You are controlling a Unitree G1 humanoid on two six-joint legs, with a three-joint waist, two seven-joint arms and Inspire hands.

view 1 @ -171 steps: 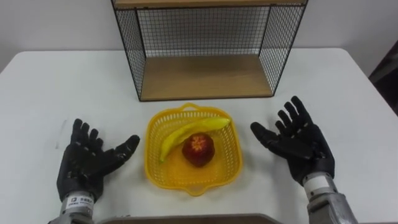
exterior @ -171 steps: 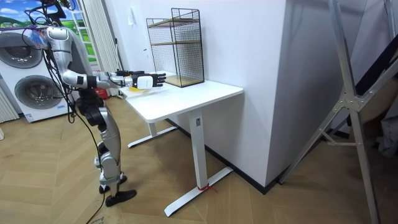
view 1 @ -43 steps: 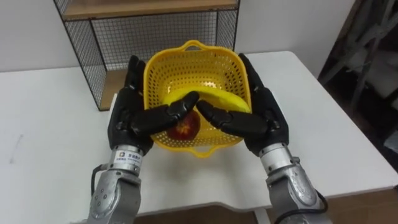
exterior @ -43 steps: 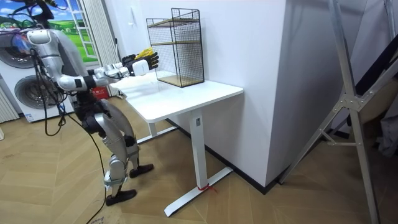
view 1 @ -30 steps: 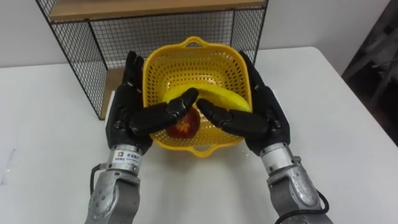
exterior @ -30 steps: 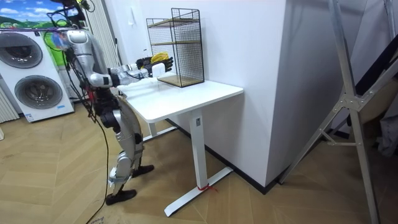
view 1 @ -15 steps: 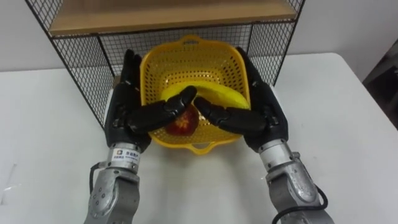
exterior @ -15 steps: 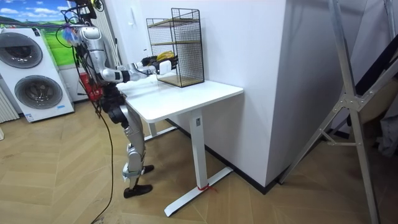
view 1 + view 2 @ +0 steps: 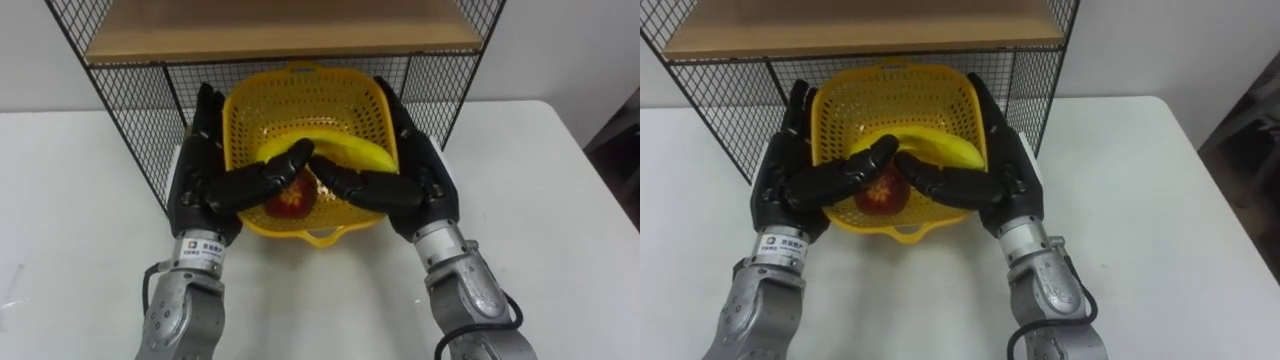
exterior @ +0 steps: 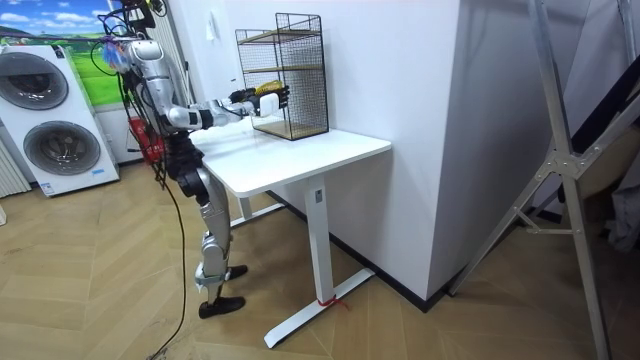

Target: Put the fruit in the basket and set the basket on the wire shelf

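Both hands at the shelf mouth. My left hand (image 9: pixel 203 186) and right hand (image 9: pixel 418 186) clasped the yellow basket (image 9: pixel 300 105) from either side, fingers flat along its walls and thumbs hooked over the near rim. The banana (image 9: pixel 345 154) and the red fruit (image 9: pixel 288 199) lay inside. The basket hung at the open front of the wire shelf (image 9: pixel 128 92), near the far edge of the desk (image 9: pixel 545 200). I judged that a good insertion needed equal pressure, a level basket, centring between the mesh sides, and clearance under the upper board (image 9: pixel 280 30).
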